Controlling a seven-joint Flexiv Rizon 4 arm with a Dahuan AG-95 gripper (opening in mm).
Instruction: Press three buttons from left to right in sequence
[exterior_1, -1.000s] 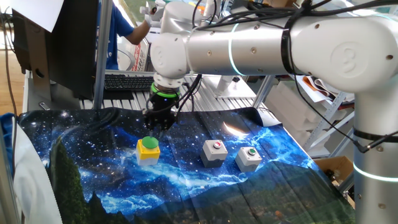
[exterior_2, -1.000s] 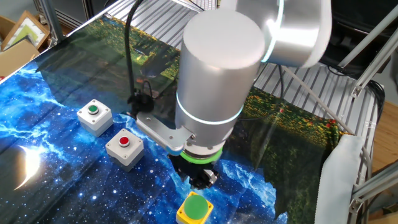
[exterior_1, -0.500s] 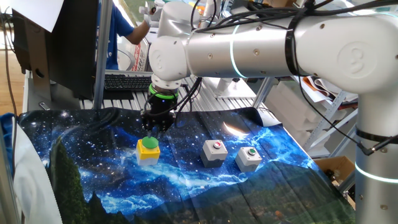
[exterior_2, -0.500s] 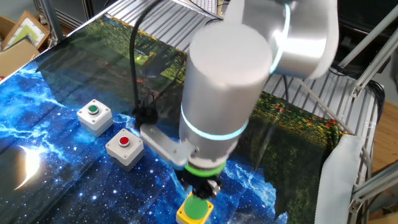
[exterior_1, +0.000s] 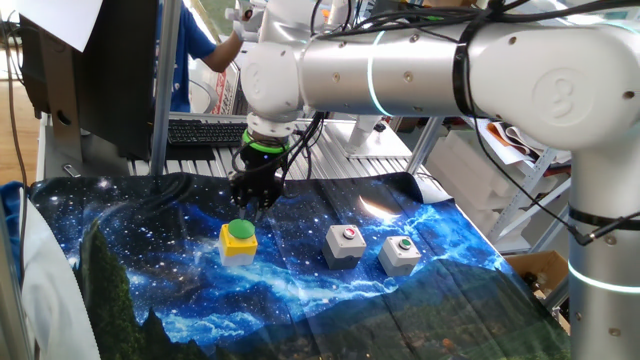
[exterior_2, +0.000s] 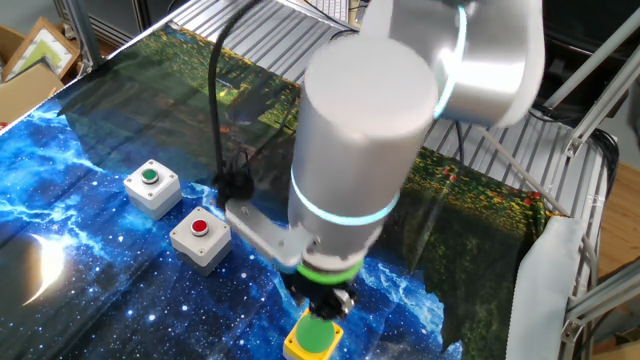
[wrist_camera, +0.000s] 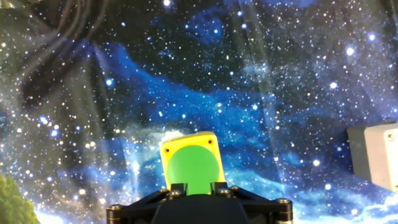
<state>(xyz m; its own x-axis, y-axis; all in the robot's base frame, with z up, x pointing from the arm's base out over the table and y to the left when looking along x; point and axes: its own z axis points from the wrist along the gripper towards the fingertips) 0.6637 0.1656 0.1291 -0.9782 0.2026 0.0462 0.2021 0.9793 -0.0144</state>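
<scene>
The yellow box with the big green dome cap (exterior_1: 239, 238) is the leftmost of the three buttons. It also shows in the other fixed view (exterior_2: 313, 337) and in the hand view (wrist_camera: 191, 167). The grey box with the small red button (exterior_1: 346, 243) (exterior_2: 200, 235) stands to its right. The grey box with the small green button (exterior_1: 401, 252) (exterior_2: 152, 185) is furthest right. My gripper (exterior_1: 246, 203) (exterior_2: 325, 300) (wrist_camera: 199, 190) hangs straight over the green dome, very close to it. I cannot tell whether it touches it. The fingertips do not show clearly.
All three boxes stand on a blue starry cloth (exterior_1: 150, 280). A grey box (wrist_camera: 376, 155) shows at the right edge of the hand view. A keyboard (exterior_1: 205, 130) and metal frames stand behind the table. Dark folds show in the cloth at the back left.
Since a second ago my gripper has moved only a little and is over the green dome. In the last half second it has barely moved.
</scene>
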